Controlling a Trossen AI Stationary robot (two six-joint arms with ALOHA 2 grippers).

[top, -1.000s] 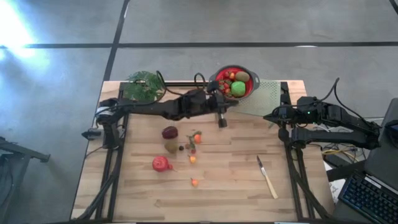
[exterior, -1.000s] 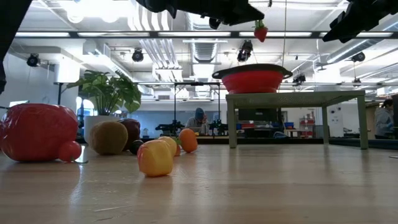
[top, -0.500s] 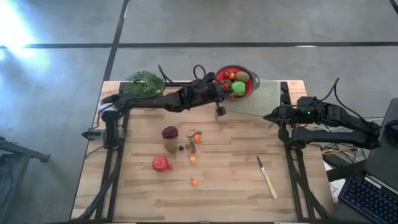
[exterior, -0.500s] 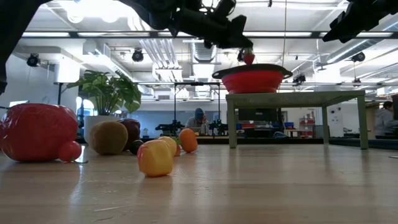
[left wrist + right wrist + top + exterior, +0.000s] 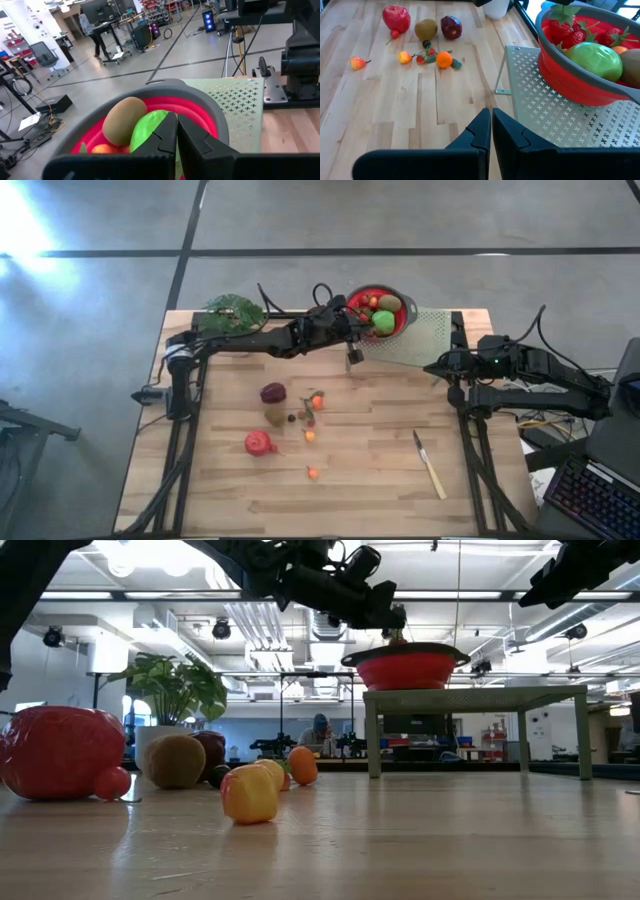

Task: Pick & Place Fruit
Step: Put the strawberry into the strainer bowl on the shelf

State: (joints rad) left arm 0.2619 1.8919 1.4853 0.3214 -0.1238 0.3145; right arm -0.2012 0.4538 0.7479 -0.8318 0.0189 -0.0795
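While the left tool (image 5: 354,330) is hanging clenched over the near-left rim of the red bowl (image 5: 400,326), whether it is pinching anything cannot be told. Fruit is lying in the bowl, more fruit (image 5: 274,416) is sitting scattered mid-tabletop (image 5: 380,480), and the right tool (image 5: 490,131) is waiting clenched at the right edge.

Grey concrete floor (image 5: 400,220); ceiling strip lights (image 5: 300,595); possibly workbenches behind.
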